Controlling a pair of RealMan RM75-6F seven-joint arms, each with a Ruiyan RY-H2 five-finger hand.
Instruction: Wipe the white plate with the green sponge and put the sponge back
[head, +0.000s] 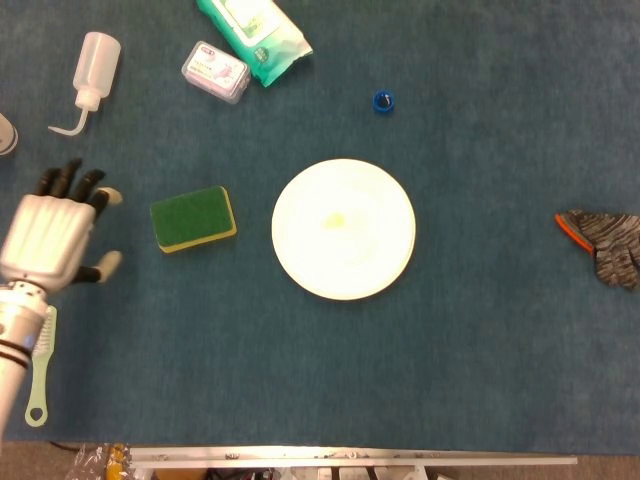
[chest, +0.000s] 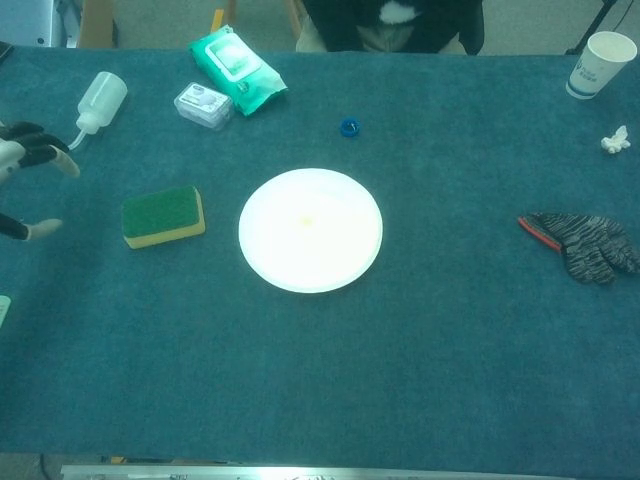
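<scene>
The left robot hand (head: 48, 238) hovers over the blue desk (head: 480, 340) with fingers spread, holding nothing, just left of the green sponge (head: 193, 219). The sponge lies flat on the desk, beside and left of the white plate (head: 343, 229), not touching it. The right robot hand shows in neither view.
</scene>
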